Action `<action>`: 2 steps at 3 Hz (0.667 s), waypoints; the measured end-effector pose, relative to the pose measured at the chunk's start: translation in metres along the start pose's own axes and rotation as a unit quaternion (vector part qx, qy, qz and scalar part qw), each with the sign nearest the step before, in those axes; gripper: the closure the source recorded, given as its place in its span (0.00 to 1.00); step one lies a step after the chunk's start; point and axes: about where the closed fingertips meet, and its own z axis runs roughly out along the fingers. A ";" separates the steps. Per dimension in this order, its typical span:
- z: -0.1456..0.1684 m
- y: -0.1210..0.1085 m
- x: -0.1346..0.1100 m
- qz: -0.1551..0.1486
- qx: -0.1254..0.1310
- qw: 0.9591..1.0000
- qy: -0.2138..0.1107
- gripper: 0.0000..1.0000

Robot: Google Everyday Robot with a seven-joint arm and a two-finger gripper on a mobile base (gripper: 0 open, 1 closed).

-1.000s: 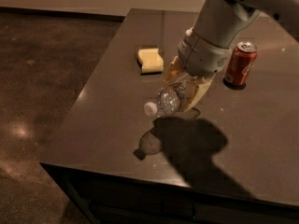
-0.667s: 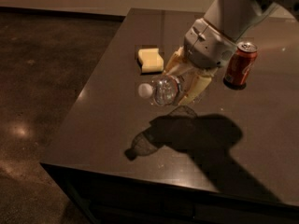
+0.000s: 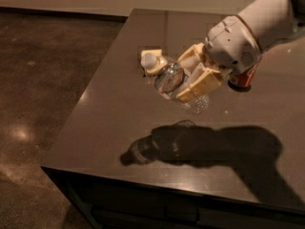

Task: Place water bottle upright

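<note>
The water bottle (image 3: 170,80) is a small clear ribbed plastic bottle with a white cap (image 3: 148,60). It hangs in the air above the dark table (image 3: 109,123), tilted, with the cap pointing up and to the left. My gripper (image 3: 193,78) is shut on the bottle's body, with its cream fingers (image 3: 206,86) on both sides. The grey-white arm reaches in from the upper right. The bottle's base sticks out below the fingers. Its shadow lies on the table below.
A yellow sponge (image 3: 151,54) lies on the table just behind the bottle's cap. A red soda can (image 3: 243,78) stands behind the gripper, mostly hidden by the wrist. The table's left and front edges drop to a brown floor (image 3: 38,89).
The gripper has lifted the bottle higher off the table and turned it, so the cap now points more upward. The shadow on the table has moved lower.
</note>
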 end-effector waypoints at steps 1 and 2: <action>0.000 0.006 -0.004 0.065 0.044 0.995 -0.058 1.00; 0.006 0.006 -0.004 0.125 0.074 0.983 -0.113 1.00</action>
